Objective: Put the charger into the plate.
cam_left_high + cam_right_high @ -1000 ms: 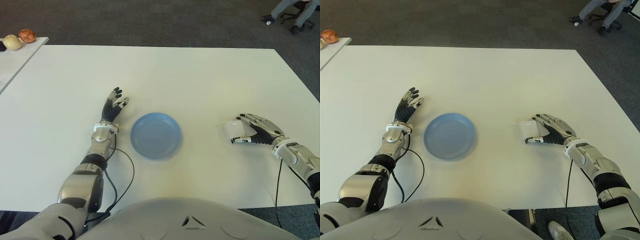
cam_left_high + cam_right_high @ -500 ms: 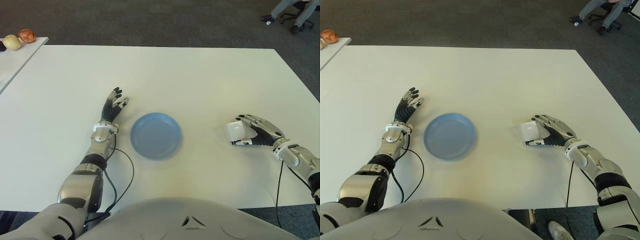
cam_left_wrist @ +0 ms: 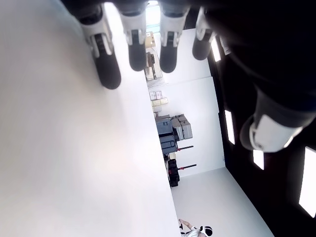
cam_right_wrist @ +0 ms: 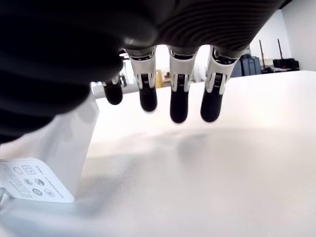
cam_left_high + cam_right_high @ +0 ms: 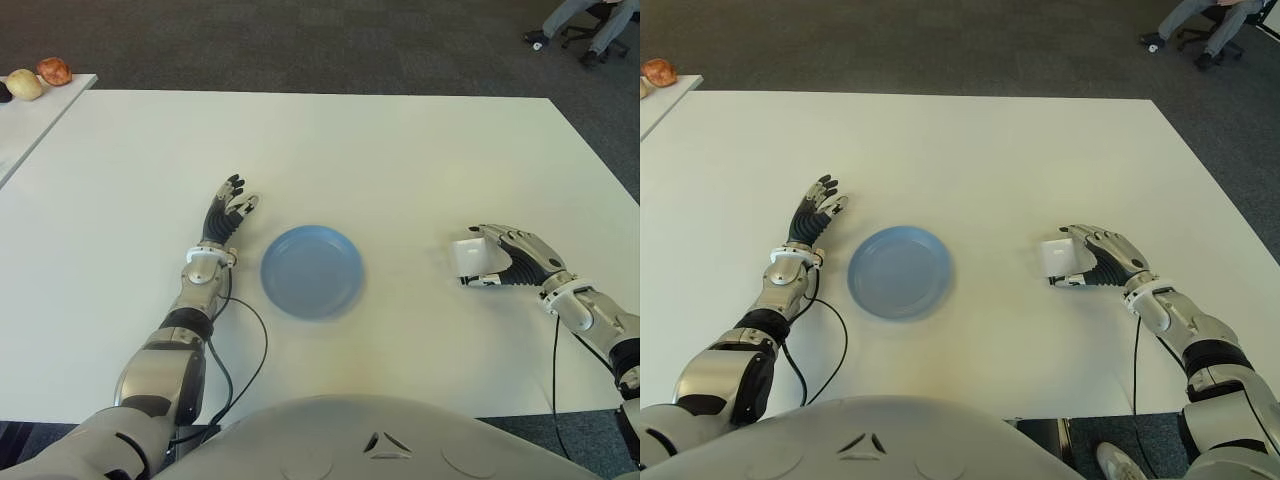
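At about four o'clock on the white rectangular worktop [image 5: 400,150], our right hand [image 5: 512,258] had the small white block-shaped charger [image 5: 468,258] against its fingers. Compared with a second earlier, the charger had tipped up from lying flat, so we judged the pickup to be under way. Whether the grip was secure we could not tell: in the right wrist view the charger [image 4: 49,158] sat beside the palm with the four fingertips [image 4: 178,106] hanging free past it, and it looked close to the surface.

Nearer the centre, at about six o'clock, the round pale-blue plate [image 5: 312,271] lay empty, well apart from the charger. Just beside it, toward nine o'clock, our left hand [image 5: 227,214] showed with fingers spread, holding nothing, unchanged.

Far off at eleven o'clock, a second white table [image 5: 30,125] carried what looked like fruit [image 5: 40,78].

We counted one charger, one plate, two hands, two tables.
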Robot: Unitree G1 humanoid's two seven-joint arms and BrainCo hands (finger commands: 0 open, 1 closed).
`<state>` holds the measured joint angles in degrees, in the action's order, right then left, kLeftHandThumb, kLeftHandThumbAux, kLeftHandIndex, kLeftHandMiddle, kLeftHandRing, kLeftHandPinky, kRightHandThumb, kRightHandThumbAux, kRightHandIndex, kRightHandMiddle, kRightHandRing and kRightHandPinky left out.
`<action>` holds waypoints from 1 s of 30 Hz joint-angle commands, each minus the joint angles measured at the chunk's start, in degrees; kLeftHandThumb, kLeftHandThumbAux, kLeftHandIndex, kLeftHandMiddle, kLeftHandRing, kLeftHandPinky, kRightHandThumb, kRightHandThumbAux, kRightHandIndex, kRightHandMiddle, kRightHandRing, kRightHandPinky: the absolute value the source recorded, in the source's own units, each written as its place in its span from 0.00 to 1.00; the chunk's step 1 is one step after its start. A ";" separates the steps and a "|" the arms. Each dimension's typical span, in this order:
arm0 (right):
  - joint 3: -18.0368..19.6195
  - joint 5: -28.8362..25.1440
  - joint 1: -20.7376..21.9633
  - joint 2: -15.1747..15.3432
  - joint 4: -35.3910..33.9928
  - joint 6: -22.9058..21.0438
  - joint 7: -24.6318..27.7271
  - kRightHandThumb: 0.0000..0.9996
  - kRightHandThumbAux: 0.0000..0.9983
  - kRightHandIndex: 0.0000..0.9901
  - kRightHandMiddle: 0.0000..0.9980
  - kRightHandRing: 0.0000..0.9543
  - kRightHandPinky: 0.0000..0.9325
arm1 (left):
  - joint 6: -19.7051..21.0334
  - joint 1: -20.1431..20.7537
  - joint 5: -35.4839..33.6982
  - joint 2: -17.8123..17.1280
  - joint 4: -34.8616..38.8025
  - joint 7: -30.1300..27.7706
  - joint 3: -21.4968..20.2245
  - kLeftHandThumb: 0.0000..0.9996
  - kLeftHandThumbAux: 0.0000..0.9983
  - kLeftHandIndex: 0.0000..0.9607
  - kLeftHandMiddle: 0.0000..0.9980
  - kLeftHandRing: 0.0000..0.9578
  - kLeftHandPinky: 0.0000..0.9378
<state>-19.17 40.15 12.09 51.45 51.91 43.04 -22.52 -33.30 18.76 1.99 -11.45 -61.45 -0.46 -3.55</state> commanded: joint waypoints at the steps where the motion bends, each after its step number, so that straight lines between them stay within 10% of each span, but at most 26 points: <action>1: -1.27 2.51 0.35 -1.38 1.74 1.18 -4.77 0.56 0.47 0.38 0.48 0.52 0.58 | 4.56 -4.83 0.96 0.58 -3.17 -1.44 0.92 0.00 0.53 0.07 0.12 0.11 0.10; 15: -5.20 11.07 2.63 -1.89 1.89 -0.23 -23.06 0.85 0.59 0.73 0.79 0.83 0.86 | 4.48 -4.95 0.96 0.31 -3.05 -1.70 0.96 0.00 0.53 0.09 0.13 0.12 0.11; 30: -6.08 10.41 3.65 -2.18 2.21 1.24 -23.16 0.84 0.64 0.81 0.84 0.88 0.88 | 4.27 -5.23 0.72 0.40 -2.60 -1.78 0.75 0.00 0.53 0.09 0.13 0.11 0.11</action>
<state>-24.95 51.33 14.88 50.01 53.97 43.11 -47.17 -33.43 18.24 1.99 -11.53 -60.84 -0.87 -3.50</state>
